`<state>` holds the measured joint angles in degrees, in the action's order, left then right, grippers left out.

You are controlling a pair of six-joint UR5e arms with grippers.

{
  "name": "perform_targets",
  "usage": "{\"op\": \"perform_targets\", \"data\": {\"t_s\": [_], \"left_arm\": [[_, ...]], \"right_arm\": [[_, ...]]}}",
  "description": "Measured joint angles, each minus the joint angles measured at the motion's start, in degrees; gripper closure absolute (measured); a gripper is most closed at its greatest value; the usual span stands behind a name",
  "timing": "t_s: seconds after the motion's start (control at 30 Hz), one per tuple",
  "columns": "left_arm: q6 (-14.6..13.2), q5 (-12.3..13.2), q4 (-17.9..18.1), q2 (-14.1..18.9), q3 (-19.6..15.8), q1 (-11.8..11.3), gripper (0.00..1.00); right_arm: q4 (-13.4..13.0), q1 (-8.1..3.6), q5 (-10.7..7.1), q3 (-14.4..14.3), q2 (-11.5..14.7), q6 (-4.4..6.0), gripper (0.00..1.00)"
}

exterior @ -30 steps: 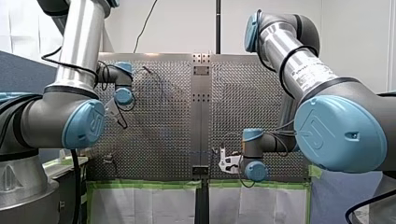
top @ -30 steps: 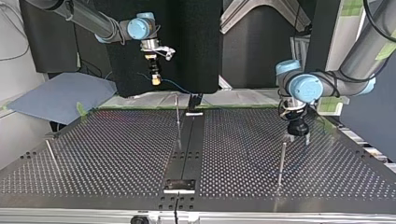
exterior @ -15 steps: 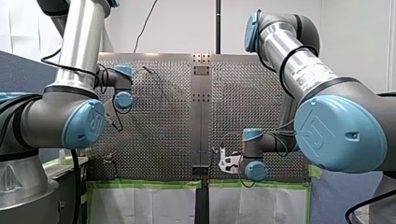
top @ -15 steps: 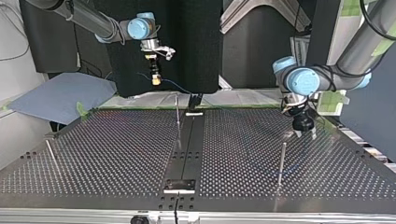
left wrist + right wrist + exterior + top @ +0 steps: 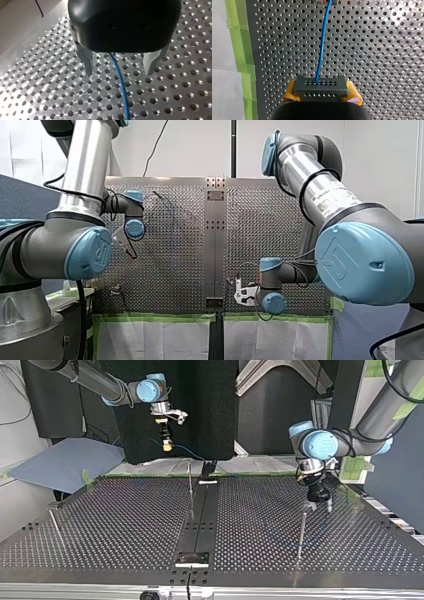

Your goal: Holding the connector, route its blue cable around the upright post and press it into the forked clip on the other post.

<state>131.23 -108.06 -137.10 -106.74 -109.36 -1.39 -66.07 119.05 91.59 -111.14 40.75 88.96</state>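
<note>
My right gripper (image 5: pixel 322 90) has its yellow pads shut on a dark grey connector (image 5: pixel 320 85). The blue cable (image 5: pixel 322 45) runs from the connector out over the perforated table. In the top view this gripper (image 5: pixel 166 446) hangs above the table's far edge, behind a thin upright post (image 5: pixel 190 485). My left gripper (image 5: pixel 119 68) is open, its metal fingers (image 5: pixel 86 61) just above the table, and the blue cable (image 5: pixel 121 82) lies on the plate between them. In the top view it (image 5: pixel 318 505) hovers close behind another upright post (image 5: pixel 301 532).
A dark centre rail (image 5: pixel 200 520) splits the perforated table (image 5: pixel 110 525). A third thin post (image 5: pixel 55 525) stands at the top view's left. Green tape (image 5: pixel 239 37) lines the table's edge beside my right gripper. A blue cloth (image 5: pixel 65 462) lies beyond the far corner.
My left gripper has shifted a little beside its post, out toward the top view's right and back again, staying open. My right arm and the connector have not moved.
</note>
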Motion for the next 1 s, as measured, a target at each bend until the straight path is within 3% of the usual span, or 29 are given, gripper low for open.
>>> {"op": "perform_targets", "data": {"t_s": [0.2,0.53,0.83,1.0], "left_arm": [[-0.1,-1.0,-1.2,0.5,-0.2,0.3,0.00],[0.1,-1.6,0.5,4.6,-2.5,0.4,0.00],[0.0,1.4,-3.5,5.4,-2.7,1.8,0.00],[-0.1,1.2,-5.8,7.6,-4.2,2.4,0.00]], "right_arm": [[0.0,0.00,-0.04,0.0,0.0,0.00,1.00],[0.2,0.00,-0.09,0.0,0.0,-0.02,1.00],[0.2,0.00,-0.09,0.0,0.0,-0.09,1.00],[0.2,0.01,-0.09,0.0,0.0,-0.09,1.00]]}}
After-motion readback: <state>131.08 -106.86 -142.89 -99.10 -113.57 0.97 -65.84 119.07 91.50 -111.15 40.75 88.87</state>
